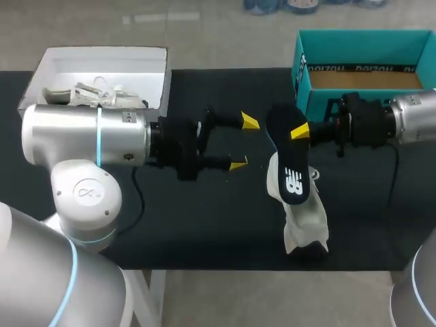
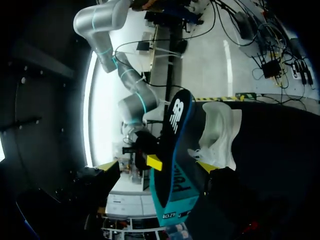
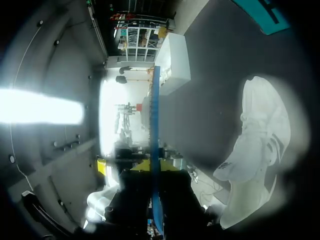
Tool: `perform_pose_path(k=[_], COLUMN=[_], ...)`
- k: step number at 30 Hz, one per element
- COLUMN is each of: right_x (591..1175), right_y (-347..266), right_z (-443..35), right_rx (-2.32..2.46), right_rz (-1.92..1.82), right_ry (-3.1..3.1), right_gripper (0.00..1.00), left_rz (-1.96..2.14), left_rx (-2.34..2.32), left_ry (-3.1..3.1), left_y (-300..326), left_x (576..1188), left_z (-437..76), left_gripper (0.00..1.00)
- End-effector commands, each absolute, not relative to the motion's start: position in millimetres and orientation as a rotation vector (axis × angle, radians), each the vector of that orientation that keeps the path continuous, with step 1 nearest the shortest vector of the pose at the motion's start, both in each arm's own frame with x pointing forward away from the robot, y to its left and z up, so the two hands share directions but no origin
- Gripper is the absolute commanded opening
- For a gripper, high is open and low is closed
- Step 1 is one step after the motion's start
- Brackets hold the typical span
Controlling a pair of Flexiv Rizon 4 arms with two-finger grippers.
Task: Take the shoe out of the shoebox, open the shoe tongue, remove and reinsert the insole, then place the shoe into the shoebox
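The insole (image 1: 291, 178), removed, was pinched in the right claw (image 1: 298, 132) above the white sneaker (image 1: 306, 221) on the bench (image 1: 204, 225). The left claw (image 1: 244, 143) was spread, empty. Reinsertion and return to the far-right teal shoebox (image 1: 361, 48) were judged outstanding.

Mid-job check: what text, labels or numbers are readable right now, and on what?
Black insole: white logo and lettering, too blurred to quote reliably.
Teal cardboard shoebox: dark print strip on its wall, upside down, unreadable.
Nothing else legible.
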State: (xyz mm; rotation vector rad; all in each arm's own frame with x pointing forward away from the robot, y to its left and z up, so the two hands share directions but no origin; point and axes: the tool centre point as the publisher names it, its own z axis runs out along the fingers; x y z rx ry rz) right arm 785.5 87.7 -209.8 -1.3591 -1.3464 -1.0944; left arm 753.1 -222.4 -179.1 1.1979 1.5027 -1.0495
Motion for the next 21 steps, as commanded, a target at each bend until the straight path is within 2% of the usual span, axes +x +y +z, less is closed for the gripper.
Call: perform_pose_path(k=[1,21], right_x=[785,785], right_y=[88,88], right_z=[-210,-210], right_rx=[-1.362,-1.362], right_rz=[-1.095,-1.095], right_ry=[-1.346,-1.346], right_gripper=[0.00,0.00], left_rz=[-1.080,-1.127], left_rx=[1.193,1.224], left_ry=[1.476,1.422], left_y=[-234,-295], left_x=[755,798], left_z=[-190,-219], left_gripper=[1.00,1.00])
